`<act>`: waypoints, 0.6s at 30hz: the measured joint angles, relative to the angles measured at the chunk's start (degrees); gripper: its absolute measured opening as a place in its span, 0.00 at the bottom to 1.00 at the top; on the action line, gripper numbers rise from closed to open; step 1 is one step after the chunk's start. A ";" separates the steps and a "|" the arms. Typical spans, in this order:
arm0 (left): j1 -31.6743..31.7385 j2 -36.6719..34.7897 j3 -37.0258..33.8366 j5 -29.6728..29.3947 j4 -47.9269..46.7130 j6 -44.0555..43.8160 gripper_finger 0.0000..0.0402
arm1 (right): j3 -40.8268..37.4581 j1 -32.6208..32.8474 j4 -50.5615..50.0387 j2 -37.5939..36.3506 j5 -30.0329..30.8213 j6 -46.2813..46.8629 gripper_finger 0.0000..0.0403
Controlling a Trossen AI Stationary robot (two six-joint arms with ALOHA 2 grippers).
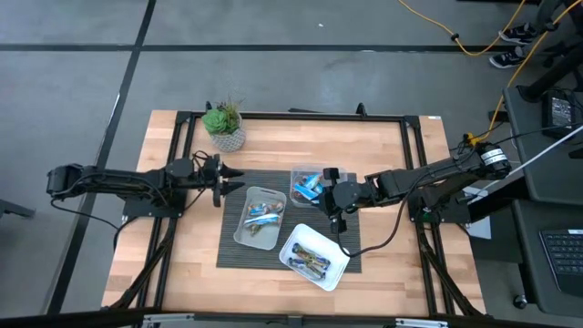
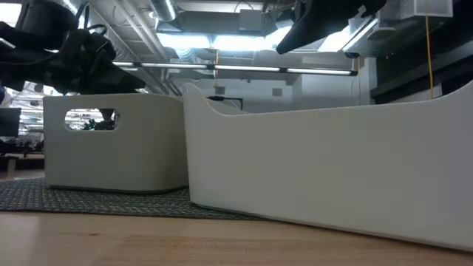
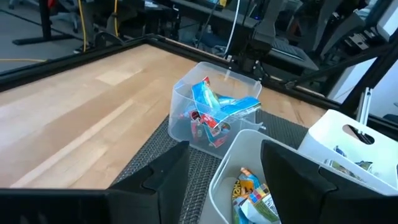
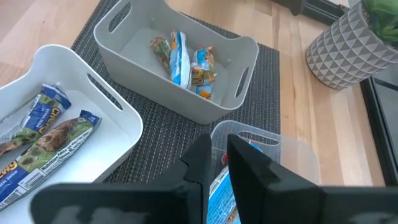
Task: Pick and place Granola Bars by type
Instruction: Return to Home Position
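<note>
High view: I am hovering my left pincer (image 1: 233, 181), released, beside the grey bin (image 1: 240, 235); my right pincer (image 1: 326, 198), clenched empty, is hanging on its other side.

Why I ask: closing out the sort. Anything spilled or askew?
No Granola Bars lie loose; those visible sit inside the grey bin, clear bin and white bin. The grey bin and white bin sit skewed, the white one overhanging the mat's edge. Left gripper and right gripper hover above.
</note>
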 joint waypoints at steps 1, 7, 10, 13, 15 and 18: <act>0.00 -0.52 -0.02 -0.02 -0.52 -0.02 0.47 | 0.00 0.01 0.04 0.00 0.00 0.00 0.14; 0.02 -9.38 -0.02 -0.13 -3.60 -0.04 0.48 | 0.00 0.00 0.97 0.00 0.00 -0.17 0.14; 0.02 -15.09 -0.02 -0.17 -4.38 -0.03 0.47 | 0.00 0.00 1.22 0.00 0.00 -0.13 0.14; 0.01 -21.27 -0.02 -0.22 -4.38 -0.02 0.47 | 0.00 -0.01 1.23 0.00 0.00 -0.14 0.14; -0.14 -25.32 -0.01 -0.24 -4.32 -0.03 0.47 | 0.00 0.01 1.24 0.00 0.00 -0.14 0.14; -1.95 -30.41 -0.02 -0.46 -4.32 -0.02 0.47 | 0.00 -0.01 1.70 0.02 0.00 -0.21 0.14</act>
